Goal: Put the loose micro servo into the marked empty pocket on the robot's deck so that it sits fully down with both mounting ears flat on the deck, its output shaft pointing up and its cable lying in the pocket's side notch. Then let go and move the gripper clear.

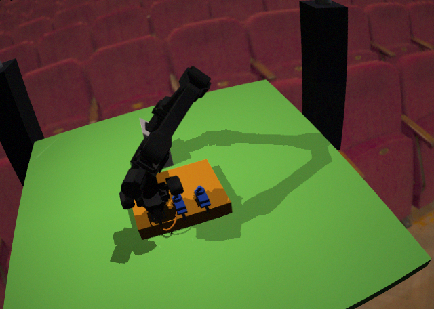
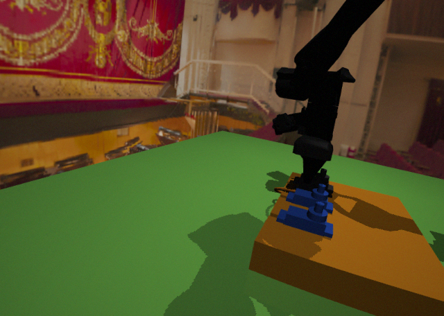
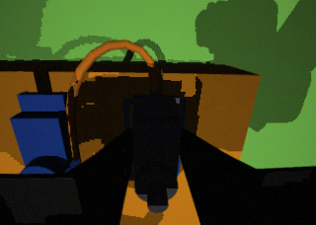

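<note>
Toward the near-left corner of the green tabletop (image 1: 280,228) I have the end effector (image 3: 157,186) clamped on the dark micro servo (image 3: 157,136), low over the orange deck (image 1: 207,179) beside two seated blue servos (image 2: 308,212). I judge this as the insertion step; whether the ears lie flat I cannot tell. Next comes a straight press down, then release. Its orange cable (image 3: 106,49) arcs stiffly over the deck's edge; the deck is a flat, matte slab.

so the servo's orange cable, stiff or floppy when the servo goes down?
Probably springy rather than limp: the orange cable holds a raised arch past the deck edge. It may resist lying in the notch. The servo itself looks rigid between the fingers.
</note>
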Robot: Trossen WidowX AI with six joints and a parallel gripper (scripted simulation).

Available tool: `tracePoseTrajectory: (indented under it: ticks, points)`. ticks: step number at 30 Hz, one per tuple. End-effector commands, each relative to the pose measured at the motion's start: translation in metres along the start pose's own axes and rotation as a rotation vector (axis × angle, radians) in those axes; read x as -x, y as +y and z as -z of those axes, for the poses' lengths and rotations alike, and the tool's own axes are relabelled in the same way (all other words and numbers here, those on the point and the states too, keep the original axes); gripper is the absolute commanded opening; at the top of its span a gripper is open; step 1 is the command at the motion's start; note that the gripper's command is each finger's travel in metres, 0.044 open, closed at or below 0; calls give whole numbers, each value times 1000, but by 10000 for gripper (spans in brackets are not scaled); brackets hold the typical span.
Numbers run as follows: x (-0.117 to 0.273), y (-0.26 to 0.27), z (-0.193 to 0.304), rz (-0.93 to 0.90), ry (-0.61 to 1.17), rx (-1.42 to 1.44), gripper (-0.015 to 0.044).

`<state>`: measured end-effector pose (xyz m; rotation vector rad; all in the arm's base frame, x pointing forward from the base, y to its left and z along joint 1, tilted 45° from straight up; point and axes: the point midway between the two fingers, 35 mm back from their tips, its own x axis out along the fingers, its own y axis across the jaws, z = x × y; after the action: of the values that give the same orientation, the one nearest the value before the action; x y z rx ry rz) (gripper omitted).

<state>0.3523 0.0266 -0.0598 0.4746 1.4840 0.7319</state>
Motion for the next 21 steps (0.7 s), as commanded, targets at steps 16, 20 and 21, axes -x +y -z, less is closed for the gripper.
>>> tracePoseTrajectory:
  ticks: [16,20,21]
  points:
    - [-4,0,0,-5,-2,-5,187]
    - [26,0,2,-4,-2,-5,187]
    - [28,0,4,-4,-2,-5,187]
